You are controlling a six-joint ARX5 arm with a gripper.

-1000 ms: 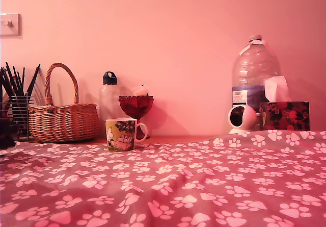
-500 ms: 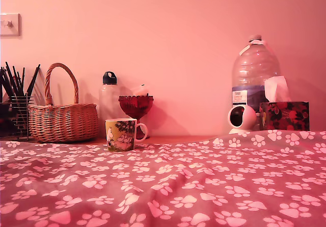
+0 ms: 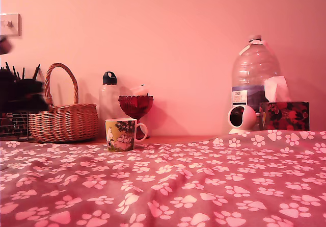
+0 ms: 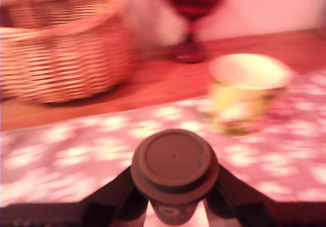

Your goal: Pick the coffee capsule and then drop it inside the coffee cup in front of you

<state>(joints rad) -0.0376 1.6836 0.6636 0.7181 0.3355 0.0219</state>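
Gripper (image 4: 174,206) is clamping a dark brown round-topped coffee capsule (image 4: 174,167) between its two black fingers (image 4: 109,200), capsule's flat top facing the wrist camera, fingers pressing on either side below the capsule's rim. Wrist view is blurring beyond the capsule.

Small ceramic coffee cup with white rim and yellow-green print (image 4: 248,93) is standing upright on the pink paw-print cloth (image 4: 76,155), beyond the capsule and apart from it, its mouth open and pale inside. Woven wicker basket (image 4: 61,46) is sitting on the bare wooden surface (image 4: 153,86) past the cloth's edge, and a red glass goblet (image 4: 193,13) is standing behind the cup, between cup and wall.

In the exterior view, the arm is showing only as a dark blurred mass (image 3: 18,92) at the exterior view's left edge, in front of the wire holder of dark sticks (image 3: 12,122) and just beside the handled basket (image 3: 63,120); gripper itself is not discernible there. Cup (image 3: 121,134) is standing at the far edge of the cloth (image 3: 193,186), handle pointing to the exterior view's right, goblet (image 3: 136,107) just behind it. Capsule is not making itself out in this view.
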